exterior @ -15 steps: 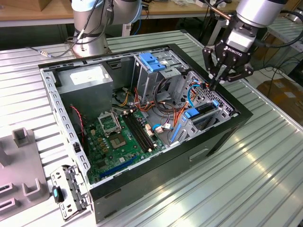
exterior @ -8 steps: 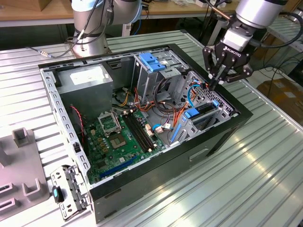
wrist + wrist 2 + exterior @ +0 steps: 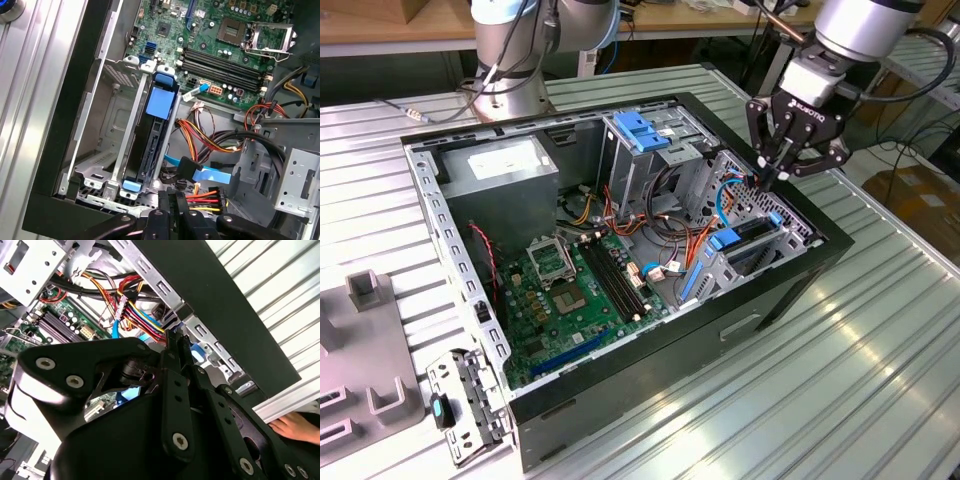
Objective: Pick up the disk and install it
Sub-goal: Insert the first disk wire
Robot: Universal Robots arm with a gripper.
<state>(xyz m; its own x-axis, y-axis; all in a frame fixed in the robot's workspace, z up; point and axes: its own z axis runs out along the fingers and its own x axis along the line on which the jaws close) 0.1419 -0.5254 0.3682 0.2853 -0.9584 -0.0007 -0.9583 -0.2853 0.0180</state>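
The disk stands on edge in its blue carrier frame inside a metal bay of the open computer case. In the exterior view the disk sits in that bay at the case's right end, with blue tabs at both ends. My gripper hangs just above the bay, nearly shut, with a black cable connector between its fingers. In the first wrist view my gripper is a little off the disk's near end, beside a bundle of coloured cables. In the second wrist view my gripper points at a blue carrier tab.
A green motherboard, a grey power supply box and a grey drive cage with a blue handle fill the case. A loose metal bracket lies on the exterior view's left. A person's hand rests outside the case.
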